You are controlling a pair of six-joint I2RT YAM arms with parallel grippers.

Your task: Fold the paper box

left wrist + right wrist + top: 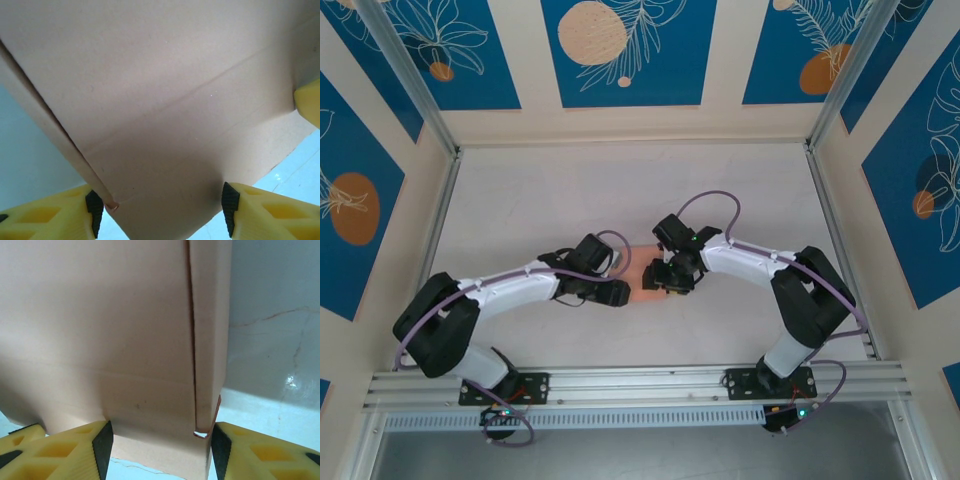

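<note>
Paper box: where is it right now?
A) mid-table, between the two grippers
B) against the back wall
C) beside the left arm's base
A: the top view has the paper box at the middle, with the left gripper and right gripper on either side of it.

Pale tabletop (pixel 620 190), walled cell
Blue leaf-print panels (pixel 625 50) at back & sides; alu. posts (pixel 413 80) at corners; alu. rail (pixel 640 380) along near edge

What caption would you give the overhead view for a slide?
Left end effector and right end effector face each other over the pale table, flanking a salmon-pink paper box.
</note>
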